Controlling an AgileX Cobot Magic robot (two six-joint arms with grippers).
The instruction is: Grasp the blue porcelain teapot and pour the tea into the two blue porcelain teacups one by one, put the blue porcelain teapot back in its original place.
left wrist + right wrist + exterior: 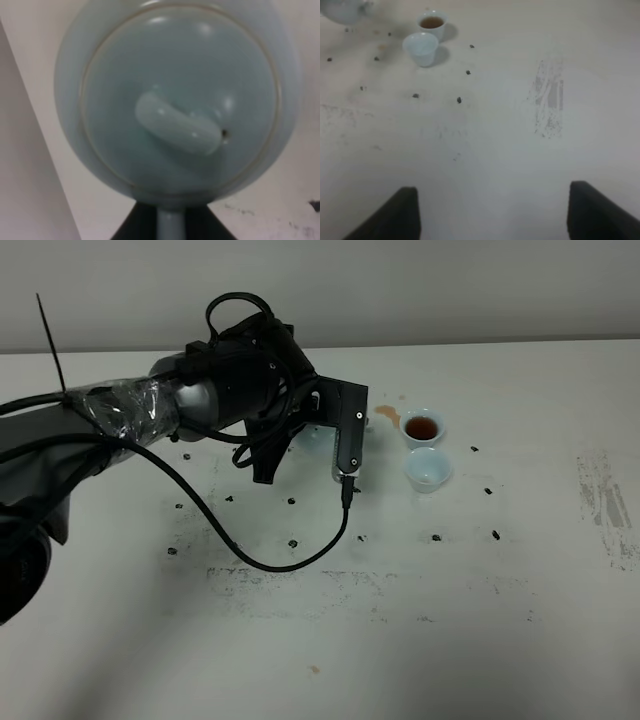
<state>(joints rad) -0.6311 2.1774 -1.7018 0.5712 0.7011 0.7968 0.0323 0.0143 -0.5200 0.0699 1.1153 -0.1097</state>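
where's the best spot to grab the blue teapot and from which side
Grip the loop handle, the narrow strip standing out from the blue teapot. Its round belly and domed lid look too wide and glossy to pinch. Come in from the handle side, a finger on each side of it, as the left pincer sits now.

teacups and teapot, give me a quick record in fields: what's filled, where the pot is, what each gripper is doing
far teacup: holds brown tea
near teacup: empty
blue porcelain teapot: lid on, left of the cups in the high view
left gripper: fingers closed on the teapot handle
right gripper: open, holding nothing
spill: brown stain beside the far teacup
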